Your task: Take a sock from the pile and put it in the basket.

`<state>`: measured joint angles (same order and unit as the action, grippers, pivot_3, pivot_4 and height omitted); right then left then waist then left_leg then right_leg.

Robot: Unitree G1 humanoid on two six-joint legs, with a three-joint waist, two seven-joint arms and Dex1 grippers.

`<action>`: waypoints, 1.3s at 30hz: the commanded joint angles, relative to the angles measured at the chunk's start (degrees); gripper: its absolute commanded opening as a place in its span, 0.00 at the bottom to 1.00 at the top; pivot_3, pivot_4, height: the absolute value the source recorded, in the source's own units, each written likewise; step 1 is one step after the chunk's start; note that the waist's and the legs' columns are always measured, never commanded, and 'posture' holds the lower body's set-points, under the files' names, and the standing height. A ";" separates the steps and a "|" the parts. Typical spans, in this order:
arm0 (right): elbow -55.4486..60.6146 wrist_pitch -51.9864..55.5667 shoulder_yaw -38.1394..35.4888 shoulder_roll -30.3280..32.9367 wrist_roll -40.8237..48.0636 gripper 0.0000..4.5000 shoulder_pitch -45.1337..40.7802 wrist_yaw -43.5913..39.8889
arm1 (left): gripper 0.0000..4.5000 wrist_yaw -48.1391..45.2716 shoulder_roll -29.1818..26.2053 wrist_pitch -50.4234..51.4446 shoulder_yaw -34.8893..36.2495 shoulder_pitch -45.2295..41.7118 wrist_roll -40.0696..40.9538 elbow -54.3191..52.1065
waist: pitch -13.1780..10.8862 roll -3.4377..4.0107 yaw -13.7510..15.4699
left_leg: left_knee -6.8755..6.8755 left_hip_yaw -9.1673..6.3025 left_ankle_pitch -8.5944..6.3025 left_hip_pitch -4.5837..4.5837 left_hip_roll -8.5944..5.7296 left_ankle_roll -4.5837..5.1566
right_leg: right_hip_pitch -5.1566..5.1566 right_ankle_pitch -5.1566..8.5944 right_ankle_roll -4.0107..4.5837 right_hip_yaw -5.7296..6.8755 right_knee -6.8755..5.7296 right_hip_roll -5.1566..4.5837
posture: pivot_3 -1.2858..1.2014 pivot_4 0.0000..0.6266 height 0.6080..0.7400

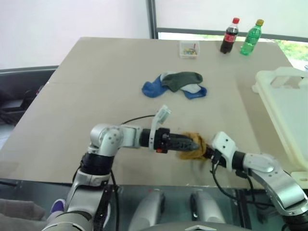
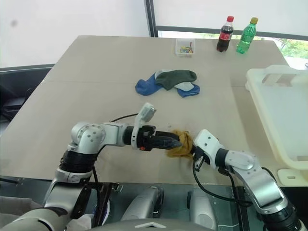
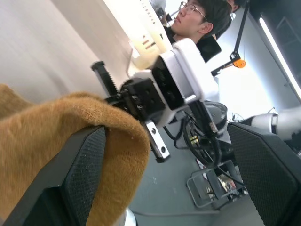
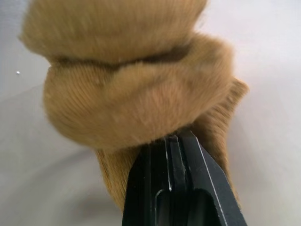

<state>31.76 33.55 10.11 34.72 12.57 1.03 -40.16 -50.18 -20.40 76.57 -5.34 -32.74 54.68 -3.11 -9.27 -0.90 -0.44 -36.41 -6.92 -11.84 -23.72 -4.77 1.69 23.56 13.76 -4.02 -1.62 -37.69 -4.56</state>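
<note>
- The right hand (image 2: 193, 153) is pinched tight on a bunched mustard sock (image 2: 180, 144); the left hand (image 2: 179, 141), spread wide, straddles the sock's other side.
- Best to close only one hand on it, then swing it to the basket (image 2: 284, 110) beyond the right hand.
- The pile (image 2: 167, 82) lies farther up the beige counter (image 2: 96, 86); bottles (image 2: 233, 34) stand by the window.

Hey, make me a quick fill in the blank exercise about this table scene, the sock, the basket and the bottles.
1. The right end effector is shut on a ____ sock.
2. The basket stands at the table's ____ edge.
3. The pile lies ____ the basket, on the tabletop.
4. The left end effector is ____.

Answers: mustard yellow; right; outside; open
</note>
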 commanded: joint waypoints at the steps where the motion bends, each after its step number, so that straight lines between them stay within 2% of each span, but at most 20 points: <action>1: 3.75 0.32 -2.30 0.59 1.33 0.01 0.56 0.45 | 0.95 0.56 1.25 -1.85 -1.10 -0.69 -1.54 1.34 | 0.00 0.00 0.02 | 0.00 0.00 0.00 0.00 0.00 0.00 | 0.00 0.00 0.00 0.00 0.00 0.00 | 0.52 0.24 1.00; 6: 6.72 1.84 -4.05 1.31 2.03 0.01 1.74 1.68 | 0.95 0.86 2.24 -5.63 -4.76 0.04 -6.78 4.63 | 0.00 0.00 0.15 | 0.00 0.00 0.00 -0.01 -0.02 0.00 | 0.00 0.00 0.00 0.00 0.01 -0.01 | 0.52 0.24 1.00; 12: 13.63 4.73 -8.74 3.31 2.46 0.01 7.14 3.83 | 0.95 -0.29 4.01 -12.18 -8.65 -0.36 -13.66 11.84 | 0.03 0.02 1.12 | -0.01 0.00 0.00 -0.01 -0.02 0.00 | -0.02 0.00 0.00 0.01 0.03 -0.03 | 0.52 0.24 1.00; 20: 19.95 8.20 -11.42 1.37 3.20 0.01 10.63 8.51 | 0.95 -4.12 4.49 -15.58 -9.38 -1.77 -15.81 16.66 | 0.22 0.05 1.31 | -0.13 -0.01 0.00 0.06 -0.01 0.01 | -0.11 0.01 -0.03 0.04 0.01 -0.04 | 0.52 0.24 1.00; 24: 22.35 9.80 -12.02 -1.02 4.71 0.01 11.66 10.72 | 0.95 -6.57 5.63 -18.26 -1.87 -2.88 -10.43 12.73 | 0.18 0.04 1.26 | -0.16 -0.03 0.00 -0.01 -0.01 0.01 | -0.09 0.01 -0.02 0.05 0.01 -0.04 | 0.52 0.24 1.00; 29: 23.04 11.71 -14.07 -3.39 8.30 0.01 9.42 12.08 | 0.95 -11.41 1.10 -24.59 -0.41 0.61 -11.37 3.11 | 0.16 0.09 0.96 | -0.05 -0.01 -0.01 -0.05 0.03 0.00 | 0.02 0.00 0.00 0.00 0.02 -0.08 | 0.52 0.24 1.00; 32: 22.04 14.38 -15.53 -4.69 11.64 0.18 3.68 12.94 | 0.95 -14.55 -2.57 -32.04 -0.07 2.95 -14.42 -0.08 | 0.13 0.14 0.82 | -0.02 0.02 -0.01 -0.03 0.03 0.00 | 0.01 0.00 0.01 -0.03 0.04 -0.24 | 0.52 0.24 1.00; 37: 20.17 17.53 -13.86 -4.06 13.93 0.62 -2.82 13.31 | 0.95 -15.85 -5.61 -41.23 0.70 6.76 -18.07 -2.53 | 0.12 0.12 1.37 | -0.03 -0.07 -0.01 -0.10 -0.04 0.02 | -0.01 0.01 0.02 0.11 0.14 -0.31 | 0.52 0.24 1.00; 38: 18.91 17.63 -11.89 -3.67 12.82 0.62 -4.41 13.65 | 0.95 -16.01 -6.49 -43.34 1.02 8.56 -18.95 -3.98 | 0.11 0.13 1.27 | -0.03 -0.07 -0.01 -0.10 -0.04 0.02 | -0.01 0.01 0.02 0.11 0.14 -0.31 | 0.52 0.24 1.00; 39: 17.87 18.06 -10.21 -3.54 12.47 0.79 -5.66 13.65 | 0.95 -16.20 -7.25 -45.24 1.29 10.34 -19.68 -5.47 | 0.10 0.10 1.18 | -0.02 -0.04 -0.01 -0.11 -0.07 0.02 | 0.00 0.00 0.01 0.07 0.14 -0.35 | 0.52 0.24 1.00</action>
<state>50.47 51.14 -2.62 30.61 25.57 -2.38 -26.96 -65.35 -26.24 36.04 -5.72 -24.90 36.21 -3.73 -9.17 -0.80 0.74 -36.42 -6.96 -11.85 -23.83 -4.83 1.72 23.56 13.76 -4.01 -1.54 -37.54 -4.90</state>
